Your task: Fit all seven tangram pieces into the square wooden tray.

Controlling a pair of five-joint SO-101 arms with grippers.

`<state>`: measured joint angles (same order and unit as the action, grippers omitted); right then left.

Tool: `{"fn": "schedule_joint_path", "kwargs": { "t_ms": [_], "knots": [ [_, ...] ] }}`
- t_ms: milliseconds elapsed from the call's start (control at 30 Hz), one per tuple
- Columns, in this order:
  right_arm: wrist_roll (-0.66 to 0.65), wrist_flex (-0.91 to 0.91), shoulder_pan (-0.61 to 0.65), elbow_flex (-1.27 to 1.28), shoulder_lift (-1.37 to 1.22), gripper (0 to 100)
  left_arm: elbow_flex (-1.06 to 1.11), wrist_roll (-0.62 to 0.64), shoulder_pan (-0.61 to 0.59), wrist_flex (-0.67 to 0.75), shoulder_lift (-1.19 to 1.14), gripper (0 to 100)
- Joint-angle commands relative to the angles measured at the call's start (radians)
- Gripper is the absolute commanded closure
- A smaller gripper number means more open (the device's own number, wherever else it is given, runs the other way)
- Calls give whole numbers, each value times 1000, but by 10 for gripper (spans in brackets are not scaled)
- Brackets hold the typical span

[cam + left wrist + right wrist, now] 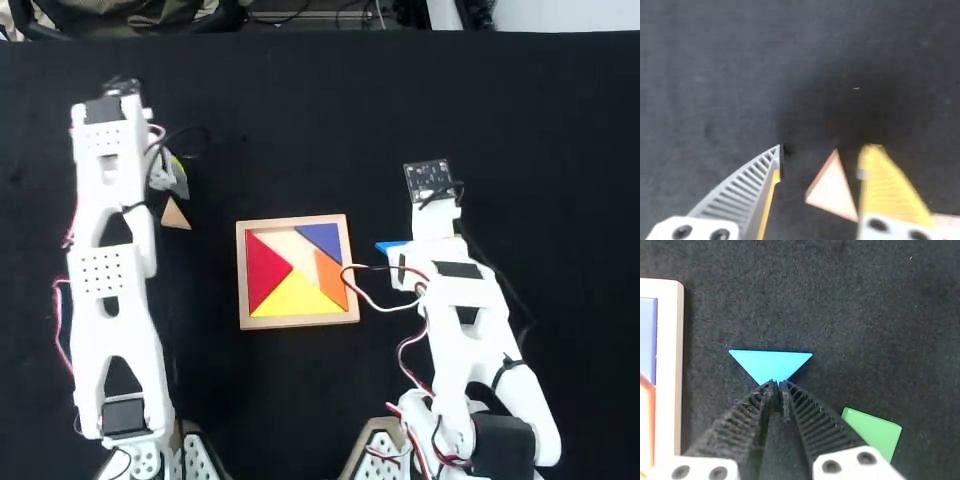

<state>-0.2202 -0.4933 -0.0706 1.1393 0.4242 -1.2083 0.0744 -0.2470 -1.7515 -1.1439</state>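
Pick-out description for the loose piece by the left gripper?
Find the square wooden tray, then look off its far-left corner to the left gripper. A small triangle lies in the open gripper. It is pale tan, unlike the blue triangle and green piece.

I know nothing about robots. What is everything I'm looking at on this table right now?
Wooden tray: one, pale wood, middle of the table.
Pieces in the tray: four; red triangle, yellow triangle, dark blue triangle, orange piece.
Tan triangle: one, on the cloth by the left arm.
Light blue triangle: one, between tray and right arm.
Green piece: one, beside the right gripper.
Black cloth: one, covers the table.
Left gripper: grey and yellow, open around the tan triangle.
Right gripper: black, shut, tips at the light blue triangle's corner.
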Motion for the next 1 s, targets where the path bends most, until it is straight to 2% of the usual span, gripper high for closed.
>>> {"fn": "schedule_joint_path", "kwargs": {
  "t_ms": [0, 133, 200, 333, 467, 633, 967],
  "knots": [
    [2, 25, -12, -61, -4, 987, 205, 46, -5, -12, 336, 701],
    [2, 25, 3, -61, -4, 987, 581, 158, 36, 0, 671, 713],
    [-25, 25, 15, -56, -4, 987, 773, 219, 41, 71, 818, 714],
    [-57, 18, 26, -54, -4, 987, 1188, 391, 18, 397, 974, 711],
    [-58, 18, 26, -53, -4, 987, 1449, 463, 62, 632, 1028, 711],
    [-60, 25, 26, -45, -4, 987, 1483, 509, 71, 713, 1020, 710],
    [-61, 25, 26, -42, -4, 987, 1291, 508, 47, 690, 783, 710]
  ]
}}
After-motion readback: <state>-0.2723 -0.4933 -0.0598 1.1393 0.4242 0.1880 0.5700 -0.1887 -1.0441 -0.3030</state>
